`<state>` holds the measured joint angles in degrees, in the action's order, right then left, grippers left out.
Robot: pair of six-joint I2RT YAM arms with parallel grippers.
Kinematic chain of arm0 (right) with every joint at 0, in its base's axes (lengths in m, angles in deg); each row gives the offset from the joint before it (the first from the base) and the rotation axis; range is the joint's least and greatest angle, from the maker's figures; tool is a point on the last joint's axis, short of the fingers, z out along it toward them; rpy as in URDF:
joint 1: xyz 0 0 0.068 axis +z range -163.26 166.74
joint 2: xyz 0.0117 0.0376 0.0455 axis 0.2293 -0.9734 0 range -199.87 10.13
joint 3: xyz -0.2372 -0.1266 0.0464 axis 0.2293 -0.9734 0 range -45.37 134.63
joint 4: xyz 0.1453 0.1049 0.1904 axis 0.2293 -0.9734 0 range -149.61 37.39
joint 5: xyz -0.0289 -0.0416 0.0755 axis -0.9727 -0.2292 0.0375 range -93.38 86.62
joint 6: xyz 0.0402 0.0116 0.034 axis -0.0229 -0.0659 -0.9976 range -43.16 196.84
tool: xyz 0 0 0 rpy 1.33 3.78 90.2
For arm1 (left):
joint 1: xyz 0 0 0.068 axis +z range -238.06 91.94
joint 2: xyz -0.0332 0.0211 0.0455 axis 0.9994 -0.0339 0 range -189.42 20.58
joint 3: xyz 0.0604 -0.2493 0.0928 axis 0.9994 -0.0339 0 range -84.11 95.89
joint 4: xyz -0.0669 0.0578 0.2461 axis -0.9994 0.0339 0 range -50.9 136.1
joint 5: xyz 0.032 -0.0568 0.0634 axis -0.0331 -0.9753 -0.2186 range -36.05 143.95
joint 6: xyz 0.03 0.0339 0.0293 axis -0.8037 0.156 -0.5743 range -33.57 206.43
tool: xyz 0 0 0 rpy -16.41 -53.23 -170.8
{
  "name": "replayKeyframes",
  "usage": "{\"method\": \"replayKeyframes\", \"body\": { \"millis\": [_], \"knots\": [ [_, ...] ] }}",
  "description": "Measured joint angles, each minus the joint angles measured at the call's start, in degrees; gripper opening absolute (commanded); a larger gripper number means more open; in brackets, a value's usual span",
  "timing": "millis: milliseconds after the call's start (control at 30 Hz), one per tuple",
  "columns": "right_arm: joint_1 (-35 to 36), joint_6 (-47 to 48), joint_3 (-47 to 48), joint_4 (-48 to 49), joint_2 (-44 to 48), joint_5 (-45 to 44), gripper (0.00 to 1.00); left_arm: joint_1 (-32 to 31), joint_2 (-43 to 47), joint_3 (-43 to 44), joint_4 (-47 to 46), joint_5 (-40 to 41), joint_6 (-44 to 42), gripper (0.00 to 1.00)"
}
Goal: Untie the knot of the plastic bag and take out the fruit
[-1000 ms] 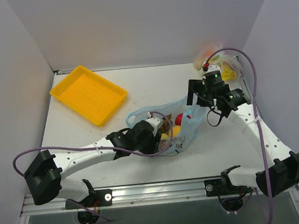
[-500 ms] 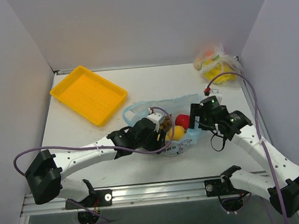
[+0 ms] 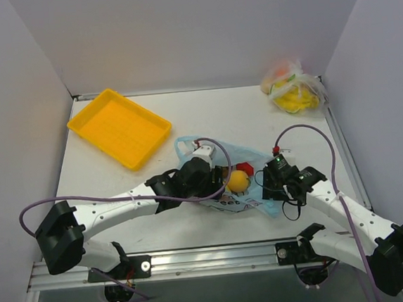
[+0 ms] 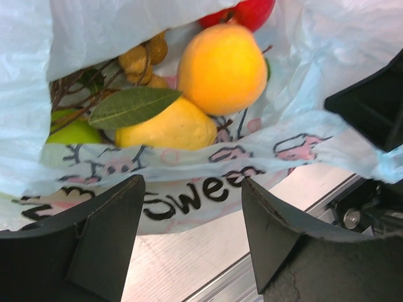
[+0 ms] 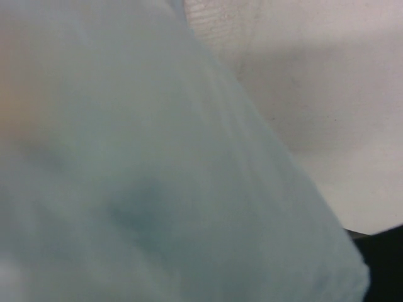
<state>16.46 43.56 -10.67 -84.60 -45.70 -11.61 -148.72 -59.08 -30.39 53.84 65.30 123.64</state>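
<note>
The light blue plastic bag (image 3: 223,200) lies mid-table with its mouth open; no knot shows, and one handle loop (image 3: 185,147) lies loose behind it. In the left wrist view the bag (image 4: 189,160) shows its "Sweet" print and holds an orange (image 4: 220,66), a yellow pear (image 4: 167,129), a green apple (image 4: 72,132), a red apple (image 4: 242,12) and a brown bunch (image 4: 141,60). My left gripper (image 4: 192,182) is open and empty at the mouth (image 3: 214,174). My right gripper (image 3: 270,187) is part open at the bag's right edge. Blurred blue plastic (image 5: 157,176) hides its fingers.
A yellow tray (image 3: 118,126) sits at the back left. A clear bag with yellow-orange contents (image 3: 293,86) lies in the back right corner. White walls close three sides. A metal rail (image 3: 210,253) runs along the table's near edge.
My right gripper has come down and toward the near edge, dragging the bag's right side with it. The bag has flattened and its mouth has opened. My left gripper has shifted slightly right.
</note>
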Motion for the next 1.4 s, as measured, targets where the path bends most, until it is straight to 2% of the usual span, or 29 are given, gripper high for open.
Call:
{"method": "replayKeyframes", "body": {
  "millis": [200, 400, 667, 1000, 1100, 1200, 1233, 1267, 1333, 1367, 1400],
  "knots": [
    [0.4, -0.1, -0.1, 2.2, -0.4, 0.2, 0.53, 0.0, -6.3, 8.2, -1.2, 0.2, -0.5, 0.73],
    [0.4, -0.2, -0.2, 3.5, -0.4, 0.1, 0.54, 0.0, -17.2, 19.1, -0.8, 0.2, -4.0, 0.78],
    [0.4, -0.4, -1.7, 5.0, -0.1, 0.1, 0.54, -0.3, -26.6, 22.0, 2.7, 0.2, -4.4, 0.91],
    [0.4, -1.3, -4.2, 6.4, 1.1, 0.1, 0.54, -0.5, -31.3, 26.1, 4.3, 2.4, -1.3, 0.90],
    [0.4, -1.3, -4.5, 6.8, 1.4, 0.1, 0.52, -0.5, -32.5, 27.5, 4.3, 2.7, -0.2, 0.85],
    [0.4, -1.3, -5.0, 7.5, 1.5, 0.2, 0.41, -0.5, -33.3, 28.3, 4.0, 3.1, 0.8, 0.72],
    [0.4, -1.3, -5.1, 7.7, 1.5, 0.3, 0.32, -0.5, -33.4, 28.5, 3.9, 3.2, 1.1, 0.68],
    [0.4, -1.2, -5.3, 7.8, 1.5, 0.3, 0.28, -0.5, -33.5, 28.5, 3.9, 3.2, 1.2, 0.60],
    [0.4, -1.4, -5.4, 7.9, 1.6, 0.5, 0.18, -0.5, -33.5, 28.5, 3.9, 3.3, 1.5, 0.51],
    [0.4, -1.4, -5.4, 8.0, 1.7, 0.6, 0.15, -0.5, -33.5, 28.5, 3.9, 3.3, 1.6, 0.41],
    [0.4, -1.5, -5.5, 8.2, 1.9, 0.6, 0.12, -0.5, -33.5, 28.5, 3.9, 3.4, 1.6, 0.38]
  ]
}}
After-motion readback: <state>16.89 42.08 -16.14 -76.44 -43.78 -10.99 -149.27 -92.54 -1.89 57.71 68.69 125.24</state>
